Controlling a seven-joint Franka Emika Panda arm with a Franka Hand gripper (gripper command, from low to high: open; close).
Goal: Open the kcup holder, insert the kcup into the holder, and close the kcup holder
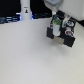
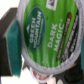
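Nearest the wrist camera: the kcup, a small white cup-shaped pod with a round green foil lid, fills almost the whole view. A dark gripper finger with a green pad presses against its side; the jaws are clenched on the pod.

Exterior view, from its left to its right:
- The kcup holder, a black boxy unit, is at the far edge of the table, mostly cut off and blurred. I cannot tell whether its drawer is open.
- A tall white bottle-shaped post stands just beside it.
- The gripper hangs above the pale tabletop, well apart from the holder, with the pod between its fingers.

Step in hand, by judgement: carrying the pod toward the holder. The next move calls for travel toward the exterior view's left and the far edge, keeping wide of the post.

Room: broad bare tabletop lies under and ahead of the gripper. The tight spot is the post beside the holder.
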